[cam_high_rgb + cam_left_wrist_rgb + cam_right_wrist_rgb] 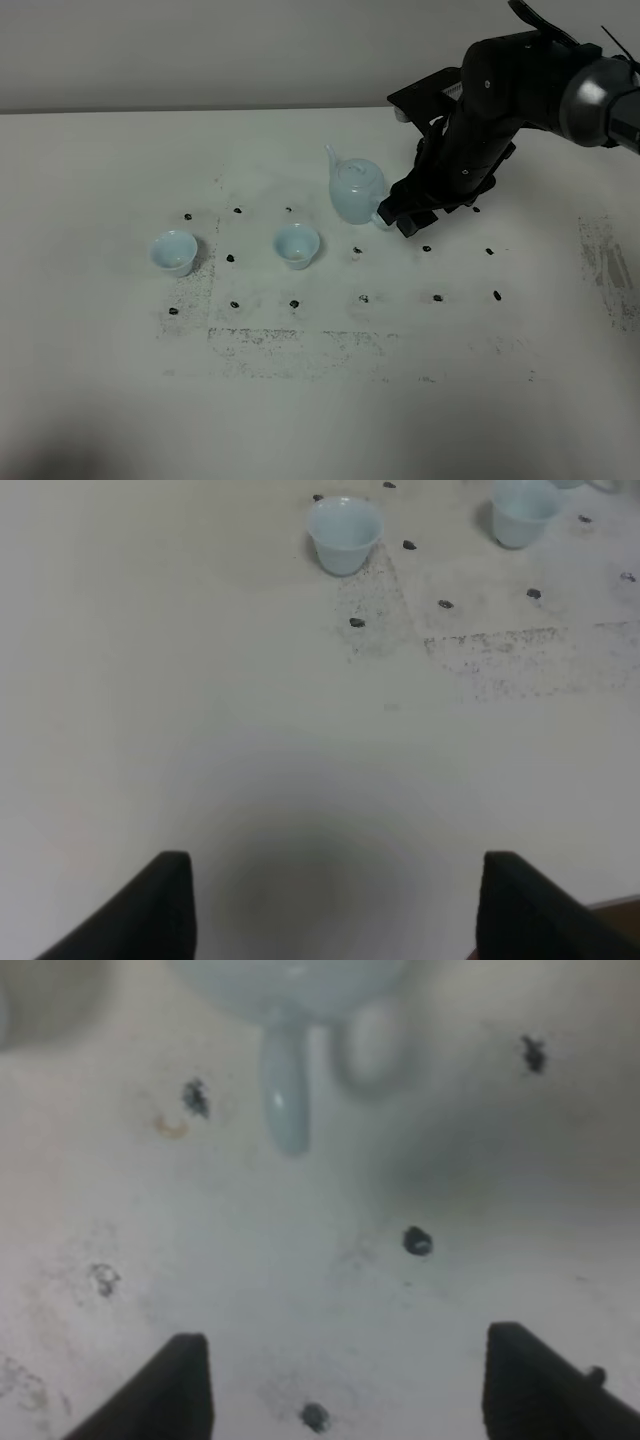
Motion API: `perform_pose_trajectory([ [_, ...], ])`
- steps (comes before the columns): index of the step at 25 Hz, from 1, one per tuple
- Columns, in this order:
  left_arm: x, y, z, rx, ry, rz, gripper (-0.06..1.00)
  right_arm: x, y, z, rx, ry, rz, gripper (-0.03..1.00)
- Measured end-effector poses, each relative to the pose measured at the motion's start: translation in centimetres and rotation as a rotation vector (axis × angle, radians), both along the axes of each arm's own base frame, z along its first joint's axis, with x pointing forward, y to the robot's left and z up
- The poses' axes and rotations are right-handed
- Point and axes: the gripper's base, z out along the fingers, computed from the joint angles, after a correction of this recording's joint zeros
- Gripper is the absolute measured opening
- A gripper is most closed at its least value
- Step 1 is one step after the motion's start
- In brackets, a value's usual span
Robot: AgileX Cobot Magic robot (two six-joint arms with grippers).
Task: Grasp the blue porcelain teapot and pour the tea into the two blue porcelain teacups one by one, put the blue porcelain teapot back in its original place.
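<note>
Pale sky-blue glossy porcelain teapot (356, 192), round-bodied with a knobbed lid and curved spout, stands upright on the scuffed white tabletop (100, 380). Its loop handle (285, 1090) points at the black right gripper (402, 222), just ahead of the spread fingers and not between them. That gripper's jaws stand wide apart and hold nothing. The black left gripper (332, 865) hovers over bare table, its jaws likewise wide apart and empty. Two small pale-blue handleless porcelain teacups (174, 251) (296, 245) stand upright beyond the teapot from the right gripper, well ahead of the left one. Small black dot marks (438, 297) speckle the surface around the right gripper.
</note>
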Motion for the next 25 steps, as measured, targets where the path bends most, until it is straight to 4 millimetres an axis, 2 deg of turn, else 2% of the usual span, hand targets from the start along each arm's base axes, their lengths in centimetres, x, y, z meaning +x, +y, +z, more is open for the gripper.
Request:
perform_pose_trajectory([
  [7, 0.0, 0.0, 0.0, 0.000, 0.000, 0.000, 0.61, 2.5, 1.0, -0.8, -0.011, 0.103, 0.022, 0.59],
  [13, 0.0, 0.0, 0.0, 0.000, 0.000, 0.000, 0.61, 5.2, 2.1, -0.8, 0.034, 0.047, 0.003, 0.59],
  [25, 0.0, 0.0, 0.0, 0.000, 0.001, 0.000, 0.61, 5.7, 2.4, -2.0, 0.050, 0.061, 0.015, 0.59],
])
